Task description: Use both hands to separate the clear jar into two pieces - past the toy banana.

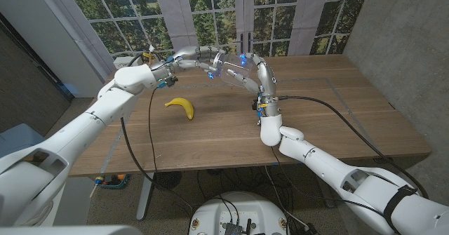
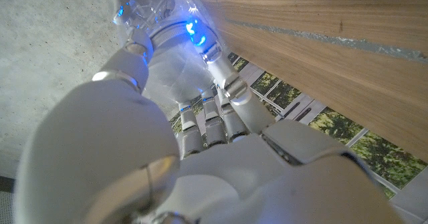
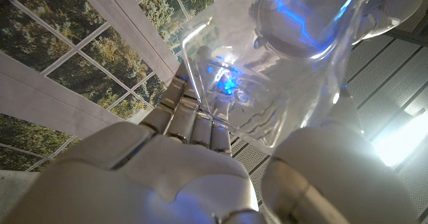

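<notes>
Clear jar (image 1: 226, 64): see-thru, blue glints inside, bright blue sparkle in both wrist views. Toy banana (image 1: 182, 106): plain yellow, darker tips. Left hand (image 1: 197, 55) & right hand (image 1: 247, 68): white w/ silver-grey fingers. Table (image 1: 330, 102): mid-brown wood, straight grain. Backdrop (image 1: 210, 10): printed green trees behind white window bars. Cables (image 1: 330, 105): black.

The right hand (image 3: 194, 164) grips the clear jar (image 3: 281, 70), fingers (image 3: 180, 117) wrapped around one side of it and the thumb (image 3: 321, 164) pressed to the other. Blue light glints through the jar. Beyond the jar stands a gridded window (image 3: 80, 50) with trees.
</notes>
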{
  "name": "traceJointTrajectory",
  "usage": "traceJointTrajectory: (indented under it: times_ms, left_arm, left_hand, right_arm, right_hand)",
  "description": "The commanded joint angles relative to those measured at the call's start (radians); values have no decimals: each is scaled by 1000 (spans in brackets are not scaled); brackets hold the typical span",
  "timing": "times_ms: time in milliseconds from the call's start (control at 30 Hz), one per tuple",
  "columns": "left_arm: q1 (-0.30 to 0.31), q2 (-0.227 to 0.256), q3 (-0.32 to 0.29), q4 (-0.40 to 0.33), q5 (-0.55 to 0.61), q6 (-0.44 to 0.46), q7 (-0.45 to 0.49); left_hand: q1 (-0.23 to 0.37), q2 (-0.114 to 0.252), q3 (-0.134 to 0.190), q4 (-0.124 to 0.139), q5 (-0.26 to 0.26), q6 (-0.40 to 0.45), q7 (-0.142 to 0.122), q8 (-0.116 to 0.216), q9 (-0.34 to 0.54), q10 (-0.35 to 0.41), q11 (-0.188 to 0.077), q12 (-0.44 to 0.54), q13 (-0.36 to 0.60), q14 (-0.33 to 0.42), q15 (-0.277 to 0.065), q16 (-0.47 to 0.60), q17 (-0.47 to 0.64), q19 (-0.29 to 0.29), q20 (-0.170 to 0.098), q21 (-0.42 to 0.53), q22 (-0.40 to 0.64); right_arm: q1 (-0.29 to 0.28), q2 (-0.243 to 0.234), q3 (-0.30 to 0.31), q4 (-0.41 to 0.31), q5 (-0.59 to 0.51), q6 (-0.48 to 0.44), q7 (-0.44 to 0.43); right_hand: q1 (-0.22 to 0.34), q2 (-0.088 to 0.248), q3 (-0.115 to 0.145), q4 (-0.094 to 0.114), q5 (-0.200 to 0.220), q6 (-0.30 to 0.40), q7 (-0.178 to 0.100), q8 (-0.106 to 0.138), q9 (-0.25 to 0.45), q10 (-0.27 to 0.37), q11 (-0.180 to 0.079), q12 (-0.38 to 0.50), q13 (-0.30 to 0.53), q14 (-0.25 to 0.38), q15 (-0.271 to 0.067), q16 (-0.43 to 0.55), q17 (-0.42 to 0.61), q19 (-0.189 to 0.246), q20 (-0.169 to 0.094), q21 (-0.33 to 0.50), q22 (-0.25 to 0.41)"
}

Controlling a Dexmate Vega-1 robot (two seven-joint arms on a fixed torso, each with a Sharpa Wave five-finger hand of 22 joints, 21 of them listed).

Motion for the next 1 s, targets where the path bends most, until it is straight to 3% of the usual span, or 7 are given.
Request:
traceJointTrajectory:
  times_ms: [33, 367, 633, 667, 800, 1000]
  left_arm:
    - [-14, -13, 3, -17, -121, 194, -39]
    - [-56, -48, 7, 43, -259, 354, -159]
    - [-62, -48, -1, 32, -327, 486, -160]
    - [-66, -47, 2, 32, -330, 500, -165]
    - [-67, -39, 0, 12, -351, 563, -148]
    - [-66, -18, 0, -31, -359, 637, -103]
  left_hand:
    - [37, 116, 58, 31, 0, 313, 281, 21, 29, 501, -31, 50, -32, 522, -274, 0, 6, 52, -2, 39, 5]
    - [-107, 172, 78, 92, -7, 403, 281, 15, 49, 595, -12, 28, -72, 614, -263, -37, 4, 95, 13, 74, -1]
    - [-180, 209, 95, 139, 2, 428, 277, 1, 48, 622, -10, 13, -79, 636, -261, -51, 5, 104, 20, 75, -7]
    - [-215, 216, 108, 168, 8, 439, 276, -8, 46, 631, -12, 3, -82, 646, -262, -56, 5, 105, 21, 72, -9]
    - [-240, 223, 127, 193, 13, 454, 274, -12, 49, 654, -15, -1, -83, 660, -259, -58, 5, 116, 27, 73, -10]
    - [-300, 225, 172, 259, 23, 499, 271, -17, 58, 709, -40, -12, -87, 712, -253, -52, 6, 121, 34, 71, -5]
  right_arm:
    - [-7, 31, 52, 22, -75, 22, 2]
    - [-7, 48, 80, 47, -105, 43, 2]
    - [-9, 55, 96, 58, -119, 56, 2]
    - [-11, 57, 102, 58, -127, 55, 2]
    - [-12, 58, 106, 59, -129, 61, 2]
    - [-17, 61, 116, 58, -139, 63, 2]
  right_hand:
    - [241, 250, 80, 87, 4, 162, -147, 74, 154, 205, -202, 3, 1, 7, -145, -3, 3, -4, -62, 8, 0]
    - [241, 252, 82, 87, 4, 161, -145, 75, 157, 204, -202, 1, 2, 5, -146, -5, 3, -8, -63, 12, 0]
    - [240, 251, 81, 88, 3, 160, -146, 75, 157, 203, -202, 0, 2, 7, -145, -4, 4, -10, -64, 16, -1]
    - [240, 252, 81, 88, 3, 159, -144, 75, 157, 203, -201, 0, 3, 6, -145, -4, 4, -10, -64, 17, -1]
    - [240, 252, 82, 88, 3, 160, -145, 75, 156, 206, -201, 1, 3, 6, -146, -5, 4, -10, -63, 20, -1]
    - [240, 252, 82, 86, 3, 160, -146, 75, 156, 205, -203, 0, 2, 6, -146, -4, 5, -11, -62, 23, -2]
